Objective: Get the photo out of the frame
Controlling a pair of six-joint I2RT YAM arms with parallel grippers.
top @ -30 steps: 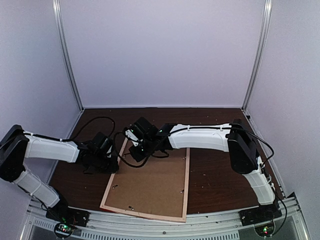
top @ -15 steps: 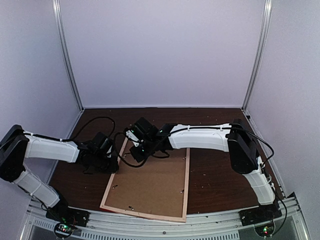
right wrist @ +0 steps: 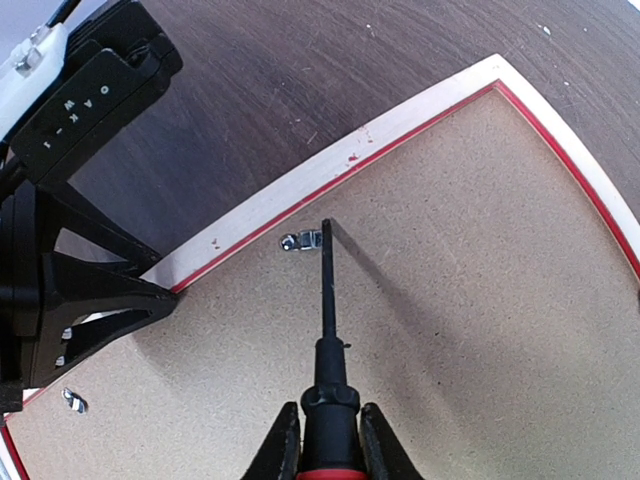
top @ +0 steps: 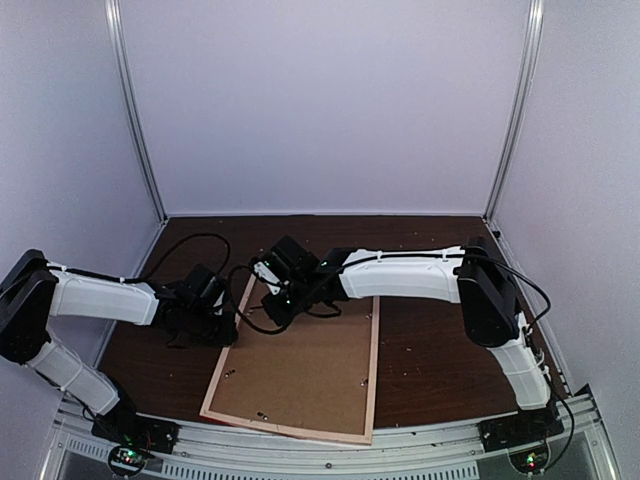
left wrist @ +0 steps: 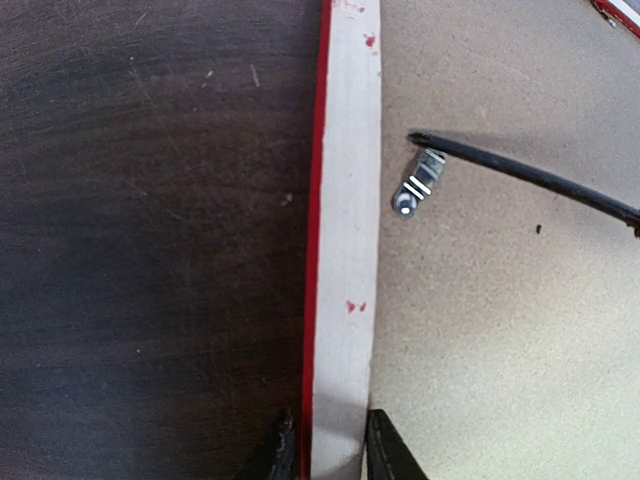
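- The large thin rectangular frame (top: 372, 370), bright red at its sides with a pale wood rim turned up, lies face down on the dark brown wooden table (top: 430, 350). The plain brown backing board (top: 300, 370) fills it, so the photo is hidden, presumably underneath the board.
- The left pincer (left wrist: 328, 450) pinches the pale rim, with one finger outside on the table side and one inside on the board. If that hold is light, a shove from the tool could slide the frame sideways out of it.
- The right pincer (right wrist: 328, 440) is pressed together on the red-and-black handle of a slim black-shafted screwdriver (right wrist: 326, 300). The tip, straight ahead of its fingers, meets a small silver metal tab (right wrist: 300, 241) just inside the rim.
- The tip appears to sit at the tab's edge. It could skip off and gouge the soft board or strike the rim, leaving the tab unturned.
- Pushing too steeply could pin the tab down, or twist the handle within the fingers.
- Another tab (right wrist: 72, 400) shows to the left of the right pincer, beside the left one's black fingers. Lifting the board while any tab holds could bend the board and crease the photo beneath.
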